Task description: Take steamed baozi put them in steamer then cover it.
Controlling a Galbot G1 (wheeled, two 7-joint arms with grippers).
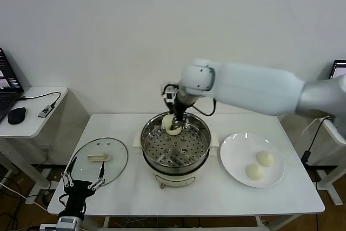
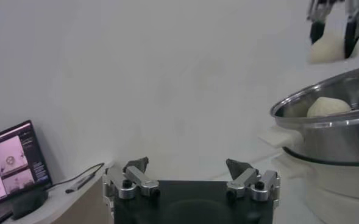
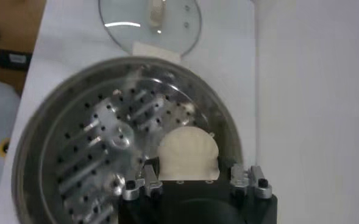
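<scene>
Loading the steamer
Your right gripper pinched a baozi over its far rim; lowering looked next.

A plain white wall fills the far side. A white table stands in the middle, and a smaller white side table at the left carries a laptop, a mouse and a cable. Another screen shows at the far right.

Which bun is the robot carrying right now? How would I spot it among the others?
Find the shiny steamer in the middle of the white table. At its far rim, the right gripper holds one off-white baozi above the perforated floor. Unlike the two buns on the white plate, it is pinched between fingers.
</scene>
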